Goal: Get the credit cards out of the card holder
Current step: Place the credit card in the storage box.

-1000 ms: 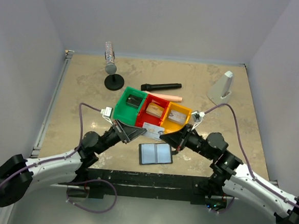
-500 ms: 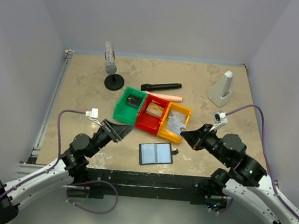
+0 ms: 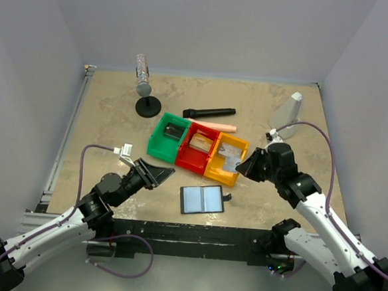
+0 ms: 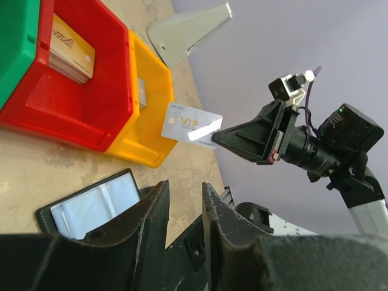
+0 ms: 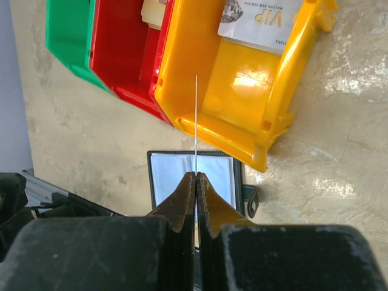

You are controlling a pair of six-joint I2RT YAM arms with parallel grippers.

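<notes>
The one card holder (image 3: 202, 199) lies open on the worktop (image 3: 116, 113) before a row of three: green bin (image 3: 156, 137), red bin (image 3: 188, 160), yellow bin (image 3: 218, 175), over which the right gripper (image 3: 240, 167) pinches one card (image 4: 191, 124), a second card (image 5: 260, 21) inside, while the left gripper (image 3: 171, 172) hangs parted, empty.

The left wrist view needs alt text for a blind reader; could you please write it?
The right gripper pinches a white VIP card by one end beside the yellow bin. A red bin next to it holds a gold card, the open card holder lies nearer the camera, and the left gripper, open and empty, frames the bottom edge.
</notes>
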